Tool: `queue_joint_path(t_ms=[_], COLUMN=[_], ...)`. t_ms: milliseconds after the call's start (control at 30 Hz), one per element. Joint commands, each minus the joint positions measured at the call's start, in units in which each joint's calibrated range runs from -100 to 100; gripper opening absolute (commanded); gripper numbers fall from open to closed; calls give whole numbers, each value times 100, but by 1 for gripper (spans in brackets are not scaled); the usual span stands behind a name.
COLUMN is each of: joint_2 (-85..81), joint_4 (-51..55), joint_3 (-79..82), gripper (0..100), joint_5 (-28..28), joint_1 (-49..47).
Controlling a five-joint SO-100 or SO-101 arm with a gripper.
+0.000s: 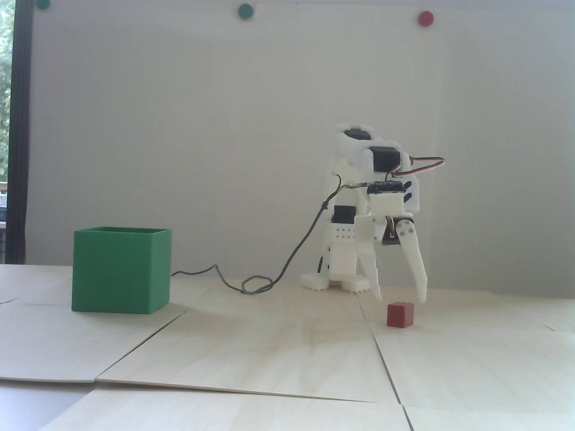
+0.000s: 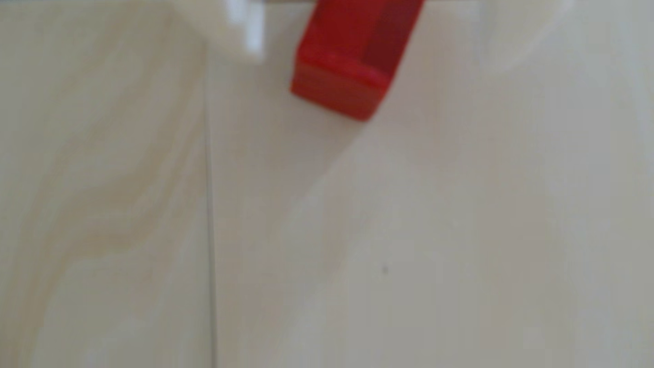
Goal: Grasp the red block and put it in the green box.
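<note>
Red block (image 1: pixel 400 314) lies flat on the pale wood surface (image 1: pixel 251 341), right of centre in the fixed view and untouched; the wrist view shows it as a longer brick (image 2: pixel 345 63) running off the top edge, slightly skewed to the frame. Gripper (image 1: pixel 401 298) hangs just above it, jaws part open, empty, one tip to each side of the block and not yet down to its sides. Step in hand, as I judge it: descend straight so both tips pass the top face, then close across the narrow width; a small wrist turn to square up with the skew would likely help. Panel seams in the surface run close by, a possible catch for a low fingertip. Green box (image 1: pixel 120 270) stands well apart to the left, top open, with bare surface between; the loose cable (image 1: pixel 256 283) lies behind that path, near the arm base (image 1: pixel 334 280)
</note>
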Motion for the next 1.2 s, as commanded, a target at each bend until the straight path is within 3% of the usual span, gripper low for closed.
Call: queue_joint_path(t_ms=[0,367,767,1167], joint_2=[3,-202,-905,-889], joint_4=[-474,-415,631,32], joint_3=[-37,16,43,1028], gripper=[21,21,21,21], joint_5=[-42,-240,-219,-219], joint_1=[-59,-204,-277,-429])
